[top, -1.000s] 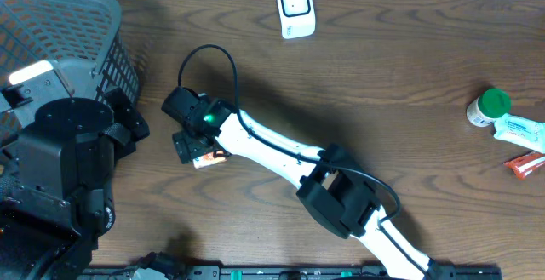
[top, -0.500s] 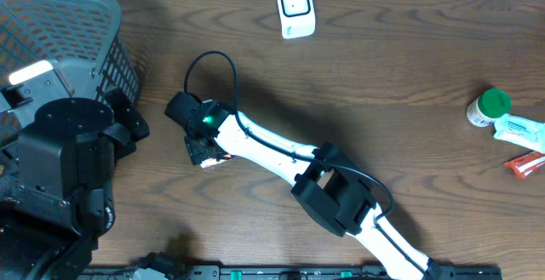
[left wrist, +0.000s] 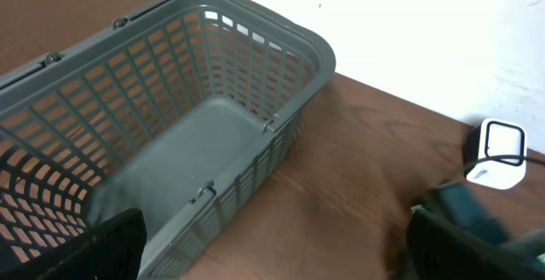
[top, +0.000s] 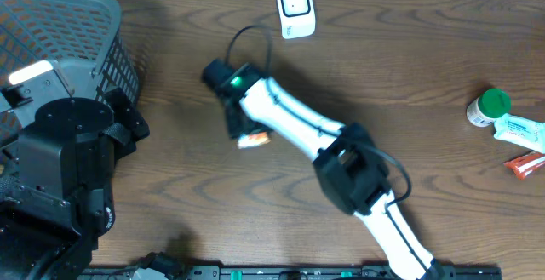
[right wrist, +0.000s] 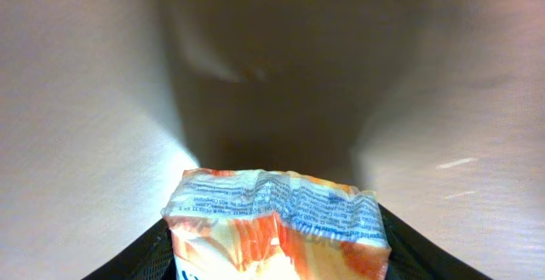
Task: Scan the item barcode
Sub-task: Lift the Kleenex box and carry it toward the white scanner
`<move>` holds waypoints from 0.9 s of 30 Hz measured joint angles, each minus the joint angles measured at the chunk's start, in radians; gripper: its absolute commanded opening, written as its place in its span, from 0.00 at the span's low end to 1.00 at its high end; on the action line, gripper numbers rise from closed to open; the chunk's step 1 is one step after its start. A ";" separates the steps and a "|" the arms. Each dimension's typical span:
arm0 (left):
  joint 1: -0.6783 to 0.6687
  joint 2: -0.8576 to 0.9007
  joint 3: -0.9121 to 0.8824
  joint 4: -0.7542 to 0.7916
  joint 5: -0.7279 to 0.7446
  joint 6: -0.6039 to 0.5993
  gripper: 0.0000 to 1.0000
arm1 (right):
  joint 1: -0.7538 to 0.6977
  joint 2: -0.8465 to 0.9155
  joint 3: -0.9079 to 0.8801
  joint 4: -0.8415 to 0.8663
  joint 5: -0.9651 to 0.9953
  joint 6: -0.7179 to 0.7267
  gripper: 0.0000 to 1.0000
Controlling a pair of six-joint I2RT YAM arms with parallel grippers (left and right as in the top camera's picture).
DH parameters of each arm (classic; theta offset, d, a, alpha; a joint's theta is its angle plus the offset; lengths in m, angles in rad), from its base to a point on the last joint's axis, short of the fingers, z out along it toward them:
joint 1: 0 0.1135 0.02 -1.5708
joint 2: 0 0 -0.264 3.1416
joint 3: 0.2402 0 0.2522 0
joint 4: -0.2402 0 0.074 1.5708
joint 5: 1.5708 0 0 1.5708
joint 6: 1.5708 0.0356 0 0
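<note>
Holding entry: packet (right wrist: pixel 277 225), orange and white, crumpled, printed end facing the wrist camera, clamped between the fingers of the right gripper (top: pixel 243 132). It sits near table centre, at 7 o'clock from the scanner (top: pixel 295 8) and apart from it, probably gripped by one end so the barcode can be shown to the scanner window. Left gripper (left wrist: pixel 272 259): fingers wide apart, nothing held, poised beside the basket (left wrist: pixel 324 54) at 9 o'clock, likely kept clear. Green-capped bottle (top: pixel 489 106) lies at 3 o'clock.
</note>
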 measured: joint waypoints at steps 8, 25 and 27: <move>0.000 0.000 0.000 0.000 0.000 0.000 0.98 | -0.205 0.000 0.002 -0.019 0.055 -0.014 0.56; 0.000 0.000 0.000 0.000 0.000 0.000 0.98 | -0.278 0.000 0.008 -0.262 0.018 -0.146 0.99; 0.000 0.000 0.000 0.000 0.000 0.000 0.98 | -0.287 0.000 0.035 -0.334 -0.007 -0.157 0.99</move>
